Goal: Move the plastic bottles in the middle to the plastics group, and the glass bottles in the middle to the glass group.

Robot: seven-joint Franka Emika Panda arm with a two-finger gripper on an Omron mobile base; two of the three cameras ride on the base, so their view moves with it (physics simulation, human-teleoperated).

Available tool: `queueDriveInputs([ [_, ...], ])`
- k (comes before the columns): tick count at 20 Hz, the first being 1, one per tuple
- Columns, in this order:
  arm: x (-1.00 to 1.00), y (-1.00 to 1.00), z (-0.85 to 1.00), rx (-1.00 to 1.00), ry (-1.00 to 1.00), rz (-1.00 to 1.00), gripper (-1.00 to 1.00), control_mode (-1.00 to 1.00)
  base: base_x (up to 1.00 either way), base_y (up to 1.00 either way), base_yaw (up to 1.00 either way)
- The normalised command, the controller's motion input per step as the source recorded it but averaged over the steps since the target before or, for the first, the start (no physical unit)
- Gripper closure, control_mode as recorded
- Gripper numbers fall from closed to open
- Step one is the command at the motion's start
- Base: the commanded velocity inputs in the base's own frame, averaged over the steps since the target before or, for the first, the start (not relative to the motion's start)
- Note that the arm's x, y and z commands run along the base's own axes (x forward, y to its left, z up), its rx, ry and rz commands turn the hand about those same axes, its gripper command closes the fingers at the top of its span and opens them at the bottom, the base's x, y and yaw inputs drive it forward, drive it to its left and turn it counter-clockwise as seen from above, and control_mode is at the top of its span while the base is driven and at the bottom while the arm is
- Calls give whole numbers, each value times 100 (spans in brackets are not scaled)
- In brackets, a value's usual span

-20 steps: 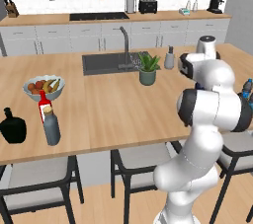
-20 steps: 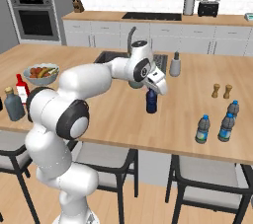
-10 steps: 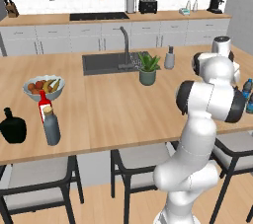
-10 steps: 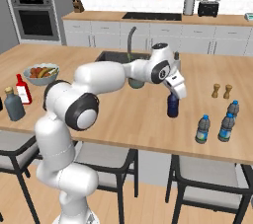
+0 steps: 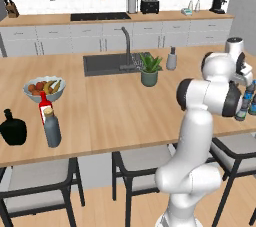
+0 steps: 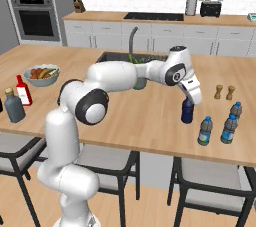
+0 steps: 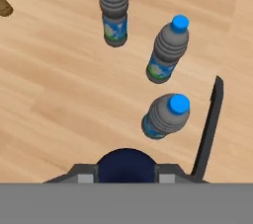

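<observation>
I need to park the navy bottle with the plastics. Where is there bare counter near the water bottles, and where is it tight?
The gripper holds the navy bottle left of the three water bottles. Bare wood lies between it and them, and between them and the two small brown shakers. The water bottles themselves stand close together.

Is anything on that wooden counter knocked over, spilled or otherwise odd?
Nothing stands out. The three water bottles stand upright near the counter's edge, and the navy bottle the fingers grip is upright too. No spills visible.
</observation>
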Motion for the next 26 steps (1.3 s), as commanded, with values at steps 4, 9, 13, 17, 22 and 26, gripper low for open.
queueDriveInputs([
  [4,13,-37,-19,2,3,-7,100,-100,0,0,0],
  [9,15,-30,-26,3,5,-5,100,-100,0,0,0],
  [13,24,-18,-27,2,4,-3,100,-100,0,0,0],
  [17,39,-4,-28,2,4,0,100,-100,0,0,0],
  [22,43,-1,-25,4,6,0,100,-100,0,0,0],
  [26,30,-21,-21,7,7,0,100,-100,0,0,0],
])
